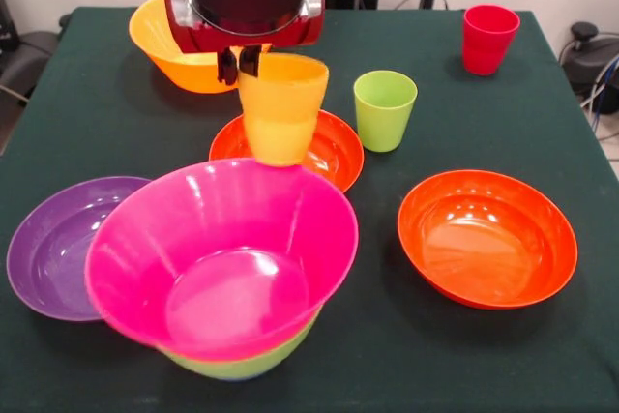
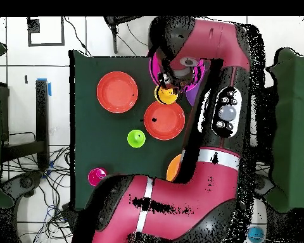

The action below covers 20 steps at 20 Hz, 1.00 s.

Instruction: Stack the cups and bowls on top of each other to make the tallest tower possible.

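With my gripper (image 1: 239, 64) clamped on the rim of the yellow-orange cup (image 1: 280, 108), held aloft just behind the magenta bowl (image 1: 222, 253), I judge it light, stiff, slippery plastic, best pinched at the rim wall.

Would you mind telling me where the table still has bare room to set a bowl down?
Bare cloth lies between the lime green cup and the red cup, and along the near edge beside the red-orange bowl. It is crowded around the magenta bowl, purple bowl and the held yellow-orange cup.
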{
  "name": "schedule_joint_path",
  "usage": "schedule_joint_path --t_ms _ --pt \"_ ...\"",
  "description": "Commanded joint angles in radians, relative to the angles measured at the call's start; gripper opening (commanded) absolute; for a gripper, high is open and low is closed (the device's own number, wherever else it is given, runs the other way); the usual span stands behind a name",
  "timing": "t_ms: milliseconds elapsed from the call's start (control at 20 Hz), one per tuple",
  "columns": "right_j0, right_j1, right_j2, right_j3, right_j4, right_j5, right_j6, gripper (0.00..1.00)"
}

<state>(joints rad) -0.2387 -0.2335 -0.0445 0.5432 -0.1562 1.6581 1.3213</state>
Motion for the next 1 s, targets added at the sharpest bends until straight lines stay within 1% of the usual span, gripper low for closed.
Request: schedule_joint_path --t_ms 50,150,200,300,500,600,700,800,1000 --pt "-0.006 0.01 0.047 -0.008 -0.023 0.118 -0.037 0.0" --pt "-0.01 0.013 0.047 -0.027 -0.021 0.133 -0.04 0.0" --pt "-0.013 0.008 0.046 -0.022 -0.018 0.132 -0.041 0.0" --pt "-0.014 -0.018 0.043 0.016 -0.008 0.115 -0.033 0.0" --pt "-0.007 -0.039 0.041 0.049 0.007 0.101 -0.009 0.0" --pt "-0.007 -0.034 0.042 0.039 0.008 0.118 -0.007 0.0" --pt "-0.008 -0.022 0.042 0.01 0.01 0.156 -0.003 0.0" --pt "-0.012 -0.017 0.039 0.003 0.023 0.209 0.031 0.0" --pt "-0.016 -0.012 0.03 -0.022 0.042 0.259 0.078 0.0"
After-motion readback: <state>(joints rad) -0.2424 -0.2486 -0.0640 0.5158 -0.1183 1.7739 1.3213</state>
